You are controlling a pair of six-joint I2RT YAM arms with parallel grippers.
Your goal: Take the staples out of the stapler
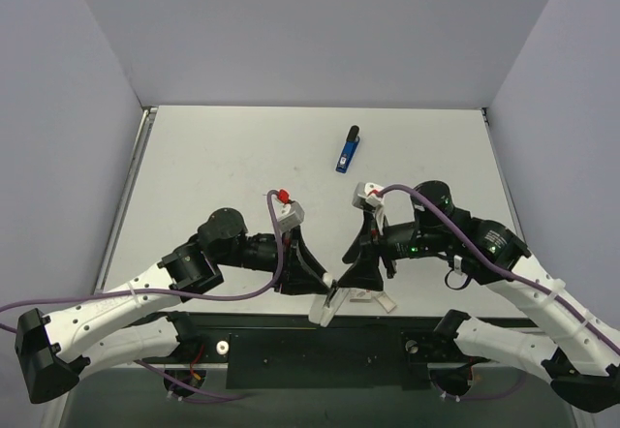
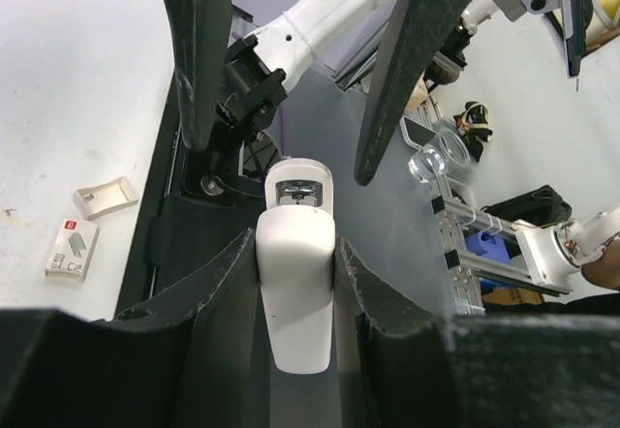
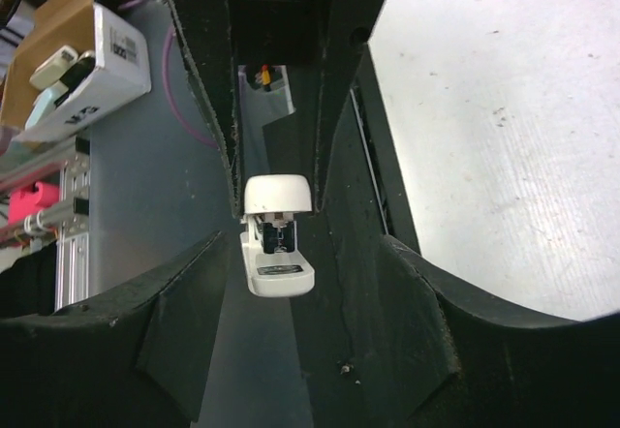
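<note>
The left end effector (image 2: pixel 295 249) is clamping the white stapler (image 3: pixel 277 239) by the worktop's (image 1: pixel 242 157) near edge. The right end effector (image 3: pixel 302 244) is hanging wide open, and no staples are showing yet.

My black two-finger left gripper (image 2: pixel 295 246) was clamped on a white plastic stapler (image 2: pixel 295 292); my black right gripper (image 3: pixel 302 246) faced it, fingers spread wide. White-and-black left arm (image 1: pixel 145 292) and right arm (image 1: pixel 528 278) bent inward

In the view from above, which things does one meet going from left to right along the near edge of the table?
First the left gripper, shut on the white stapler → white stapler → right gripper, open around that stapler.
</note>
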